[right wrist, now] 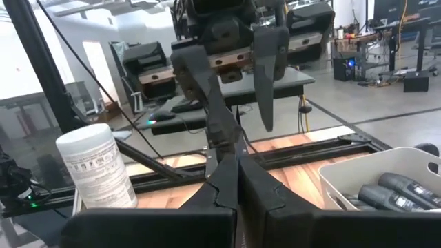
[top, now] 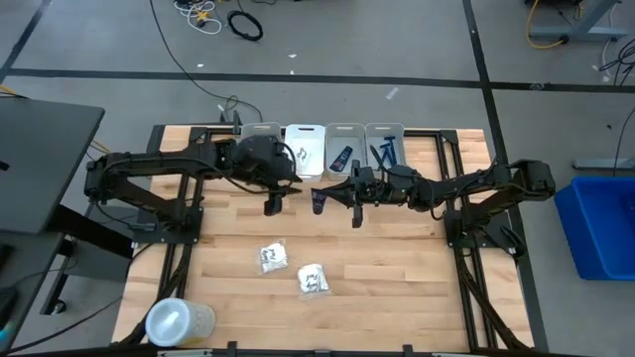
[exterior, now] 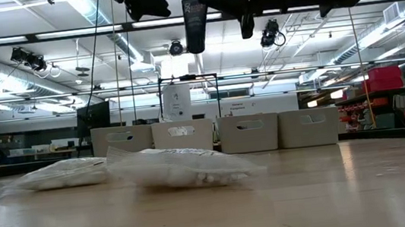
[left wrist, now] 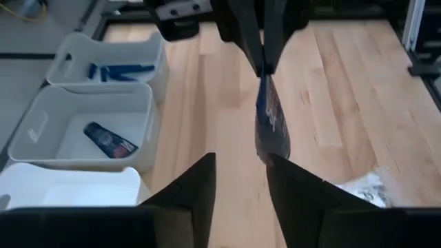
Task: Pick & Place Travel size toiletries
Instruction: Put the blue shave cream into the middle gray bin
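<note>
My right gripper is shut on a dark blue tube above the middle of the table, and the tube hangs in the air in the low view. My left gripper is open, just left of the tube, with its fingers pointing toward it and touching nothing. Two white crinkly packets lie flat on the wood nearer the front edge. Blue razors and another dark tube lie inside bins. My right gripper pinches the tube's upper end between its two fingers, which reach it from the side. The tube hangs upright below the fingertips, lifted clear of the table.
A row of several grey and white bins stands along the far edge. A white wipes canister stands at the near left corner. Bare wood lies right of the packets.
</note>
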Controlling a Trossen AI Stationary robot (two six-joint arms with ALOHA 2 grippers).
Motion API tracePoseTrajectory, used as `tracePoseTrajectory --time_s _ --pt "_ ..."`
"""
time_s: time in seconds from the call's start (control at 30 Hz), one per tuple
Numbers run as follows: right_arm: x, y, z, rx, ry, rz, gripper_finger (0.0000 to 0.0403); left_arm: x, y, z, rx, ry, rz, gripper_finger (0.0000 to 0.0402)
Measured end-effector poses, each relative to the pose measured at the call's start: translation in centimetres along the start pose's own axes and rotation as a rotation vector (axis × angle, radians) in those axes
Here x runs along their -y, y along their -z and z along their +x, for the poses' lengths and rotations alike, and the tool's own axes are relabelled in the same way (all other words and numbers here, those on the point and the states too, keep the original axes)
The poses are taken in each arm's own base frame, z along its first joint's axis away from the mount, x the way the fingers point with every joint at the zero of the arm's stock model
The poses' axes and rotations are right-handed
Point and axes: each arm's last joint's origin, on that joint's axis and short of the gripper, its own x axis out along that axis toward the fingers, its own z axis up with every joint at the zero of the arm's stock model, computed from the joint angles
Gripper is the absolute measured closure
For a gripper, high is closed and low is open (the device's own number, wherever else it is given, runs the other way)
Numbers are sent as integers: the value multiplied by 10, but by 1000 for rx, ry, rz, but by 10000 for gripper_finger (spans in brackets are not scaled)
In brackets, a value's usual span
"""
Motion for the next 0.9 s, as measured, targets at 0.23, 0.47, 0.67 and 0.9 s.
tracePoseTrajectory --time_s 0.23,0.47,0.67,0.9 --pt "4 -5 -2 17 13 -2 399 -8 -3 -15 56 -30 -19 307" --pt "8 -8 -4 18 20 -2 399 -8 -6 -30 100 -38 -15 346" --pt "8 -7 -5 -2 23 -1 399 -7 -4 -38 119 -38 -13 390" --pt "8 -4 -5 -28 28 1 399 -5 8 -43 115 -27 -47 391"
